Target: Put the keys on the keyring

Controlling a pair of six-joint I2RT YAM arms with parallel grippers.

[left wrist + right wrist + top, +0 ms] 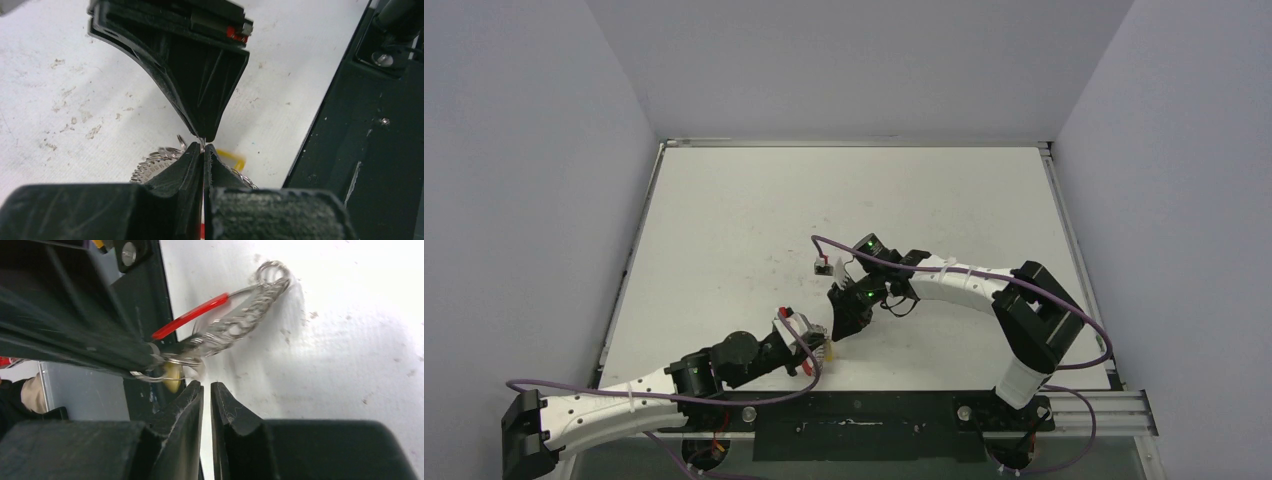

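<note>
Keyring [235, 325]: I count one, a loop of coiled silvery wire with one red sleeve [190, 315] along its arc. It sits close to the near edge of the worktop [754, 200], roughly midway along that edge. The left tool [202, 150] has it: its two fingers are pressed fully together, with a thin strand of the wire pinched at the tips, and the rest of the loop trails away from them. I cannot tell whether the loop's free end touches the worktop.

I can make out one key [172, 377], the one with the yellow head. It hangs just beside the left tool's tips, at the gripped end of the loop.

The right tool [206, 390] points down at that same spot, tip to tip with the left one. Its two fingers stand only a sliver apart, and I see nothing between them.
</note>
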